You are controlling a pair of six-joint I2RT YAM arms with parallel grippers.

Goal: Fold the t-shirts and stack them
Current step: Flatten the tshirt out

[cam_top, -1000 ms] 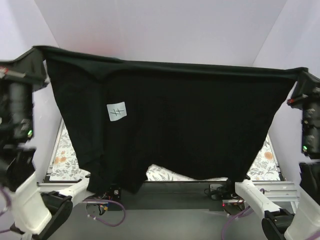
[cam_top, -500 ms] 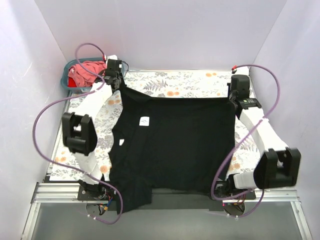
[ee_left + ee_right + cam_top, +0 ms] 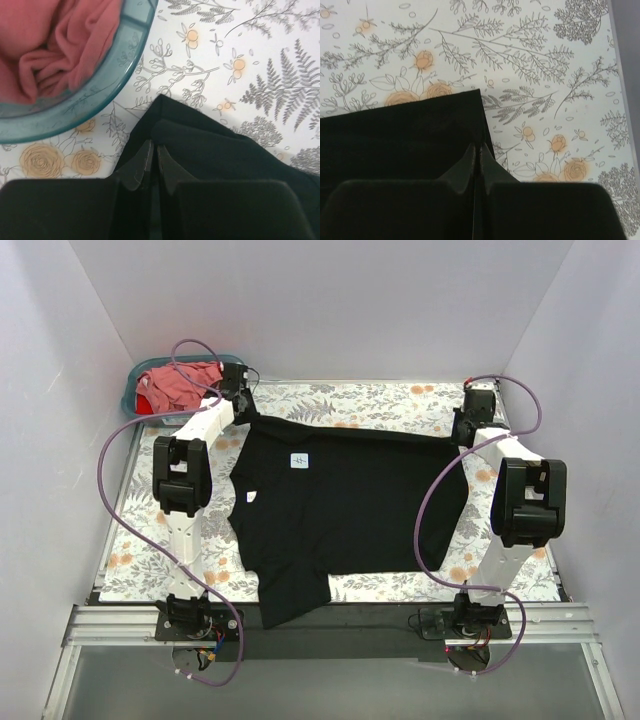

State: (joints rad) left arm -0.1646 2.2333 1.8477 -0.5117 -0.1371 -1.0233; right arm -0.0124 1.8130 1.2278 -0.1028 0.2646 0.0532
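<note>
The large black t-shirt (image 3: 350,505) lies spread on the flowered table, its white chest mark (image 3: 298,461) facing up, its near sleeve hanging over the front edge. My left gripper (image 3: 243,412) is shut on the shirt's far left corner (image 3: 172,125). My right gripper (image 3: 460,432) is shut on the far right corner (image 3: 445,120). Both corners sit low at the table. Pink and red shirts (image 3: 175,383) lie bunched in the teal basket (image 3: 135,405) at the far left, also in the left wrist view (image 3: 60,45).
The teal basket's rim (image 3: 112,70) curves close to my left gripper. The flowered tablecloth (image 3: 350,400) shows beyond the shirt and at both sides (image 3: 545,65). White walls close in the back and sides. The black front rail (image 3: 340,625) runs along the near edge.
Both arms have swung from holding the shirt up high before the camera to stretched far over the table. The shirt has come down flat and slid farther back.
</note>
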